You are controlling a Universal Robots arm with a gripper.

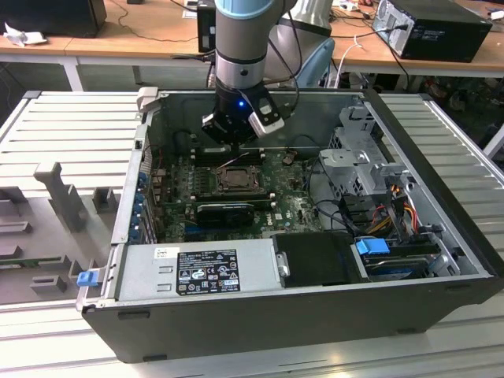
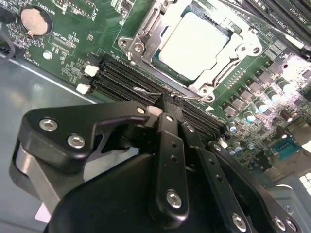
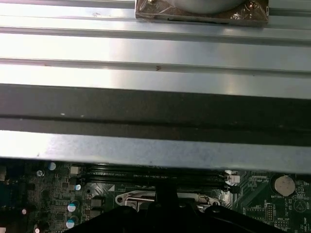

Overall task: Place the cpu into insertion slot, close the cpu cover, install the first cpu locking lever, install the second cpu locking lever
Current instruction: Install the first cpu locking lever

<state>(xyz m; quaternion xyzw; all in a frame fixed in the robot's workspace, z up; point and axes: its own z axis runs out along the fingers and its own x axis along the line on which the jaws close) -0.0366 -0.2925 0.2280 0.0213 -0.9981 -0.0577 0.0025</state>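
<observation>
The gripper (image 2: 164, 103) has its fingers pressed together, pinching a thin wire lever (image 2: 148, 90) just beside the insertion slot (image 2: 194, 46). The cpu (image 2: 194, 41) lies flat in that slot, and the cpu cover (image 2: 146, 29) is folded down around it. The green motherboard (image 1: 291, 206) sits inside an open black computer case (image 1: 315, 307) on a ribbed grey table (image 1: 71, 126). A white sticker (image 1: 207, 272) with tiny print is on the power supply box. Wooden desks (image 1: 150, 31) stand behind.

1. Your cpu (image 2: 197, 42) lies flat in the insertion slot (image 2: 146, 36), pale metal face up.
2. The cpu cover (image 2: 221, 75), a silver frame, sits closed around it on the green board.
</observation>
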